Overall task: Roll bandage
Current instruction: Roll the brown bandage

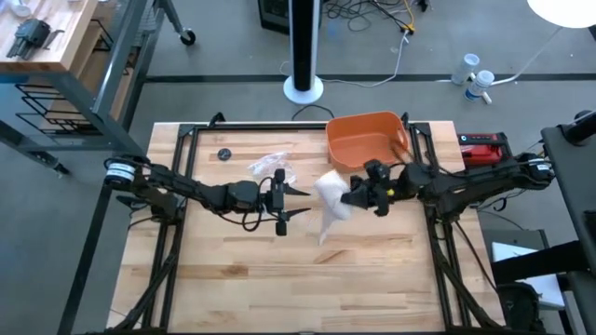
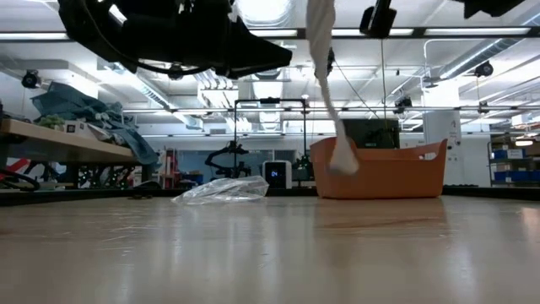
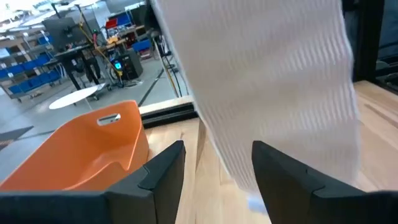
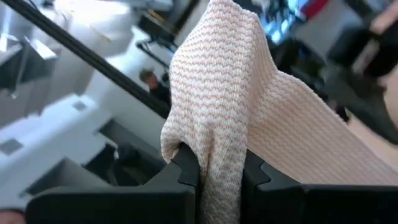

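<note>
High view: the left pincer [image 1: 296, 200] sits near the middle of the worktop [image 1: 233, 279]. Its two fingers are spread apart and hold nothing. The right pincer [image 1: 352, 198] is just to its three o'clock side, squeezed shut on the bandage [image 1: 333, 197]. The bandage is a soft white strip between the two pincers, with its free end trailing toward six o'clock. An orange tub [image 1: 365, 138] sits at twelve o'clock from it, and a crumpled clear wrapper [image 1: 270, 167] lies at ten o'clock.

Low view: the bandage [image 2: 325, 59] hangs down from above. Its bottom end [image 2: 342, 160] floats over the worktop and does not touch it. The tub [image 2: 384, 173] and the wrapper [image 2: 221, 190] sit behind.

Left wrist view: the dark fingers [image 3: 161, 171] stand wide apart, and the bandage [image 3: 267, 81] hangs right in front of them, filling much of the view. Nothing is between the fingers yet.

Right wrist view: the fingers [image 4: 186, 163] pinch a fold of the bandage [image 4: 230, 106] tight, and the rest drapes over and away.

What could go wrong: only one small pinch holds the soft strip up, so a tug could pull it free and drop it. The hanging end can swing, so the left pincer might close on air. The strip could also twist, and then the roll would come out loose or crooked.
</note>
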Controlling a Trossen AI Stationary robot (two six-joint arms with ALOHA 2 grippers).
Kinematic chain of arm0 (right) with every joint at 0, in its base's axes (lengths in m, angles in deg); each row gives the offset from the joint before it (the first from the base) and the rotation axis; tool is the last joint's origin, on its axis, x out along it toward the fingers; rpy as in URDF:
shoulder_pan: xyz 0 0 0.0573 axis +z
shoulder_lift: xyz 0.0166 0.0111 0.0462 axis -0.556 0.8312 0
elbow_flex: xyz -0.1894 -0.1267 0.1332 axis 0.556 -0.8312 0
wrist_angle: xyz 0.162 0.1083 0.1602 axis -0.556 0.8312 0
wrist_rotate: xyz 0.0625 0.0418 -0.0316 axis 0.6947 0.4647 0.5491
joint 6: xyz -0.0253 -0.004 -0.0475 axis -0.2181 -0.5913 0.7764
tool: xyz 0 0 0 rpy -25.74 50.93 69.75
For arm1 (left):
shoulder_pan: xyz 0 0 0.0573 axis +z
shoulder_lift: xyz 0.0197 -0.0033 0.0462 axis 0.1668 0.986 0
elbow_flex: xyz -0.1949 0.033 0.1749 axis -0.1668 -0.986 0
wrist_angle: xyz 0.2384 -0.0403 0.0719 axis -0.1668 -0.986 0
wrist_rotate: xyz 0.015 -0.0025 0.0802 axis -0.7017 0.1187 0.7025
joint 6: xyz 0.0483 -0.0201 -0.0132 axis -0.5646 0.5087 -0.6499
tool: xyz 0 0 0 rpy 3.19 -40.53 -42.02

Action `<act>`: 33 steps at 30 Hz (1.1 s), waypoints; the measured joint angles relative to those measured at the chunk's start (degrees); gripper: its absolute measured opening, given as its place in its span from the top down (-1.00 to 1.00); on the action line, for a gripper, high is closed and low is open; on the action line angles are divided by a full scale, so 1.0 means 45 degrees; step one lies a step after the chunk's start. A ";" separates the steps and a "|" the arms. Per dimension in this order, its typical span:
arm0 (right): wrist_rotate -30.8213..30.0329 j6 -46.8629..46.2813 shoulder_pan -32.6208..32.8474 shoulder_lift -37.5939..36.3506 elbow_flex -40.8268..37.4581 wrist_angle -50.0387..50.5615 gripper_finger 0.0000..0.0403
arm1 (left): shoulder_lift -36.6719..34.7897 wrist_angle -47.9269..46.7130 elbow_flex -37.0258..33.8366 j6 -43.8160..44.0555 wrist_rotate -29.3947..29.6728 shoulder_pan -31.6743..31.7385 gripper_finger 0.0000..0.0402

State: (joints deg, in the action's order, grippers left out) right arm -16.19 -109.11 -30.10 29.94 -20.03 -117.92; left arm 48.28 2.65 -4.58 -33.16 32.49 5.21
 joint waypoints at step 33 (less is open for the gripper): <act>-0.3619 0.0176 0.0734 0.0599 0.1662 0.9167 0.83 | -0.6709 -0.6894 -0.1503 0.0706 0.0894 0.0022 0.13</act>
State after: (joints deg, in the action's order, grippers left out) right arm -32.47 -108.32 -26.80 32.63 -12.55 -76.66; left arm 18.09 -28.37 -11.34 -29.98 36.51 5.31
